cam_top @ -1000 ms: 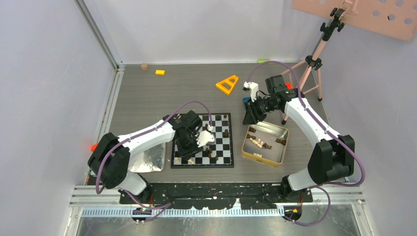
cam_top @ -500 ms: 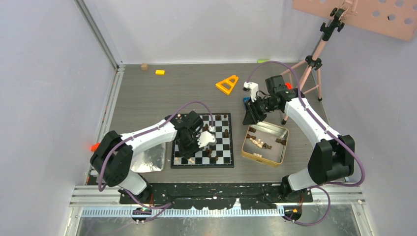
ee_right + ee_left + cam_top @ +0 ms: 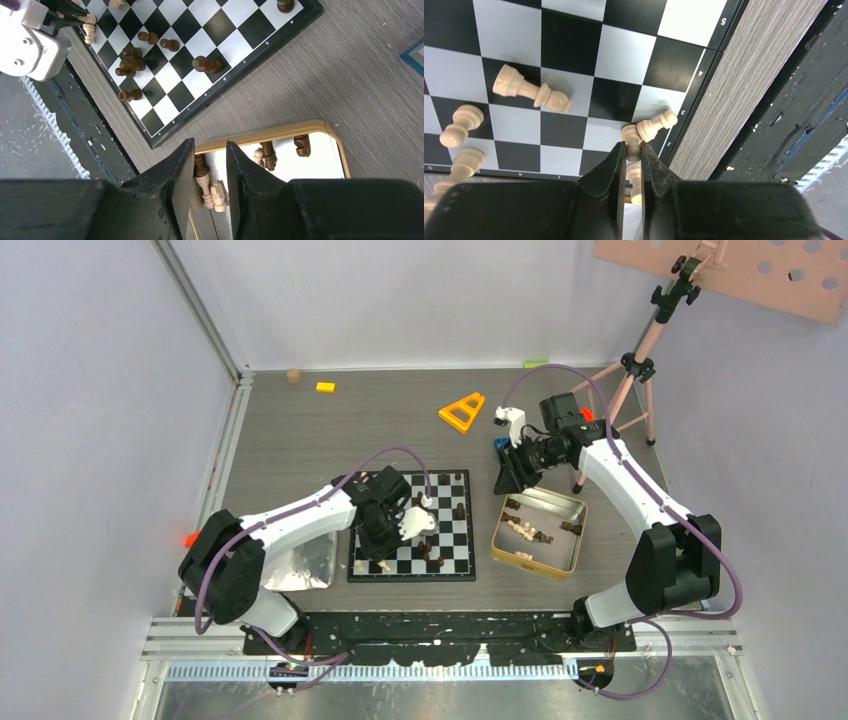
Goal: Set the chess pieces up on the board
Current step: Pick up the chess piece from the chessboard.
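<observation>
The border of the board reads 5, 4, 3, 2 (and a, b, c).

The grey wood-grain counter carries the chessboard close to the middle of its near edge. A gold-rimmed tin sits just beside the board towards the right edge, and a shiny silver tray towards the left edge. An orange triangle lies further back. A yellow brick and a small brown cube lie near the far left corner, and a tripod stands by the far right corner.
</observation>
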`<state>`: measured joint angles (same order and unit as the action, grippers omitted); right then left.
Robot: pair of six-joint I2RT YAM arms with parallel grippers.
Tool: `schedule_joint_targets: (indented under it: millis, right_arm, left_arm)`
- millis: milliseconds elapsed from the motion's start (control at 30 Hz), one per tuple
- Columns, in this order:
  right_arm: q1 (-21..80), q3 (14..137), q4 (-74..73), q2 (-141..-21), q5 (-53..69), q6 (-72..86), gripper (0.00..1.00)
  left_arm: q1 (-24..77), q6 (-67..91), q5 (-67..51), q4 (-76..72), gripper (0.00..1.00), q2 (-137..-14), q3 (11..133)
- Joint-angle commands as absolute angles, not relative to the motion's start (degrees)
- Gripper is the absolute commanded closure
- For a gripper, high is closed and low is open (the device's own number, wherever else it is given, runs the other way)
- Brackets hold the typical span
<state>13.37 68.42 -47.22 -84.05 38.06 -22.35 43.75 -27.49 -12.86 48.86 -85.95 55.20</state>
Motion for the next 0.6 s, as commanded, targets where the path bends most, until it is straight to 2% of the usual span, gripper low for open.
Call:
schedule_joint_targets:
  millis: [0, 133, 333, 567]
  right_arm:
    - [13.3, 69.4, -47.1, -84.1, 39.3, -22.8, 0.64]
    - [14.0, 69.3, -45.4, -82.9, 43.0, -20.3, 0.64]
    - [20.7, 65.1, -32.4, -78.3, 43.8, -12.0, 0.6]
    - [26.5, 67.0, -31.2, -82.0, 42.6, -11.0, 0.6]
  left_arm:
    - [42.8, -27.1, -11.9, 48.9, 1.0, -82.2, 54.1]
    - [40.6, -26.0, -15.0, 48.6, 1.0, -81.5, 55.0]
    - [36.3, -23.3, -19.7, 49.9, 1.0, -82.6, 58.9]
    - [35.0, -20.9, -17.4, 50.0, 1.0, -84.7, 60.6]
